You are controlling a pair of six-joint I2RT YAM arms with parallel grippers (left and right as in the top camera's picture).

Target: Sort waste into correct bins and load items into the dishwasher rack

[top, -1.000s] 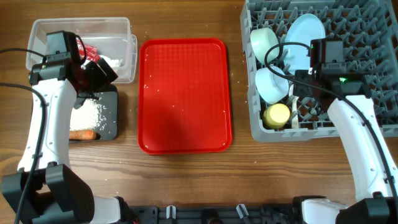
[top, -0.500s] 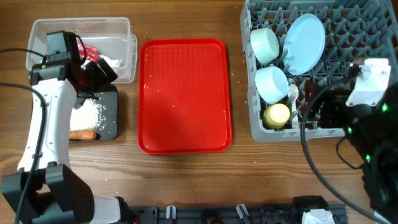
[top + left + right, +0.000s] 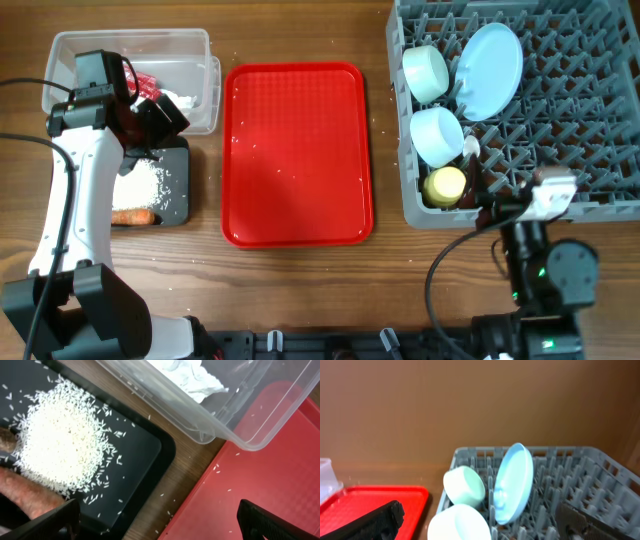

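Observation:
The grey dishwasher rack (image 3: 580, 100) holds the pale blue plate (image 3: 490, 70) on edge, two mint bowls (image 3: 425, 72) (image 3: 437, 135), the yellow cup (image 3: 446, 185) and the white spoon (image 3: 470, 148). The clear tub (image 3: 130, 55) holds white napkins (image 3: 183, 98) and a red wrapper (image 3: 145, 80). The black tray (image 3: 178, 200) holds rice (image 3: 140, 182) and the orange sausage piece (image 3: 132, 216). My left gripper (image 3: 160, 115) is open and empty above the gap between tub and tray (image 3: 160, 527). My right gripper (image 3: 480, 510) is open and empty, above the rack's near part.
The large red tray (image 3: 297, 150) lies in the middle between the bins and the rack, with a few stray rice grains on it. Loose grains also lie on the wood beside the black tray (image 3: 165, 495).
My right arm has drawn back toward the rack's near edge. The spoon stays in the rack. The left arm has not moved.

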